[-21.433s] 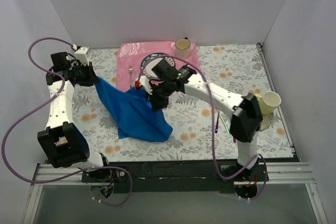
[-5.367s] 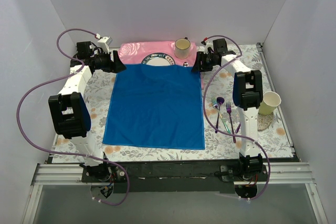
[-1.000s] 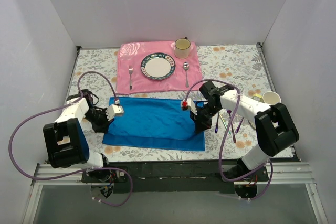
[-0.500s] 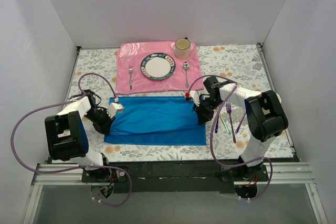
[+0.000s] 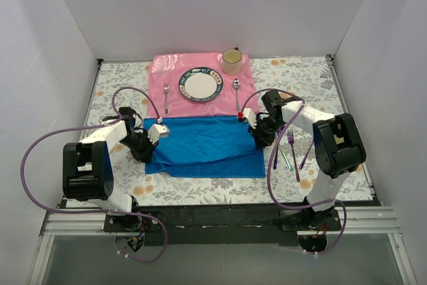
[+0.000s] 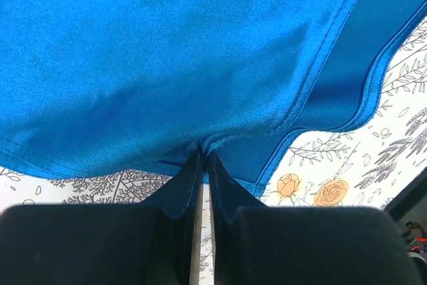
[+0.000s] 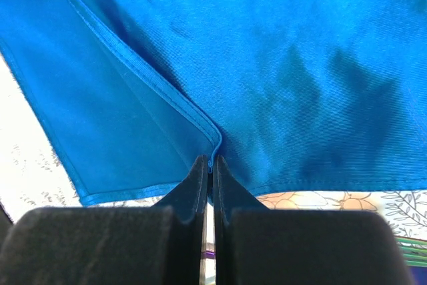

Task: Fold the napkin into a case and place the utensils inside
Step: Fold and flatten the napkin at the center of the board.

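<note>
Napkin (image 5: 207,148) half-folded, edges clamped by left end effector (image 6: 203,156) and right end effector (image 7: 210,160).

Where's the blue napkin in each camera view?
Top external: the napkin, folded, mid-table between the arms.
Left wrist: fills upper frame, left gripper pinching its edge.
Right wrist: fills upper frame, right gripper pinching its edge.
Shared landmark: floral table cover under it.

Top cam: high above near edge, looks down over whole table (image 5: 303,81). Wrist cams v. close: left sights past left gripper (image 6: 202,157), right past right gripper (image 7: 210,161), both onto napkin (image 5: 203,145), shared w/ top view.
</note>
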Controlling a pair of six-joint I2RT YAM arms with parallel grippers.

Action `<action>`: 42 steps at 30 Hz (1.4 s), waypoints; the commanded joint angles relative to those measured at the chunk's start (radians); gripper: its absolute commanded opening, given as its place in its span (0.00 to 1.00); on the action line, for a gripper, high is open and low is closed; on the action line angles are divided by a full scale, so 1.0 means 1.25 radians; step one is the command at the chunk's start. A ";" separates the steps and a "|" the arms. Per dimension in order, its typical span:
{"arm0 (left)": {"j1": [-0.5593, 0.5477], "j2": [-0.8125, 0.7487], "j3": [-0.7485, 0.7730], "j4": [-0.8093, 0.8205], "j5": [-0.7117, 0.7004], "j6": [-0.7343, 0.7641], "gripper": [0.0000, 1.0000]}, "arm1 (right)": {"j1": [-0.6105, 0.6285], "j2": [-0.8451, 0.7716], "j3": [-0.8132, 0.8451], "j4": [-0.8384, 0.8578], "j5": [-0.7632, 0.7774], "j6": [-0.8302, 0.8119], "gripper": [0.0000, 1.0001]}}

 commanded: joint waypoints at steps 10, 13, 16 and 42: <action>0.057 -0.056 0.140 -0.120 -0.056 0.100 0.00 | 0.060 -0.156 -0.002 -0.117 -0.114 0.023 0.01; 0.071 -0.061 0.132 -0.138 -0.080 0.143 0.00 | 0.071 -0.163 -0.023 -0.118 -0.102 0.023 0.01; 0.071 -0.088 0.089 -0.149 -0.094 0.178 0.00 | 0.072 -0.166 -0.045 -0.112 -0.092 0.019 0.01; 0.070 -0.152 -0.042 -0.124 -0.095 0.151 0.00 | 0.101 -0.190 -0.147 -0.094 -0.067 0.023 0.01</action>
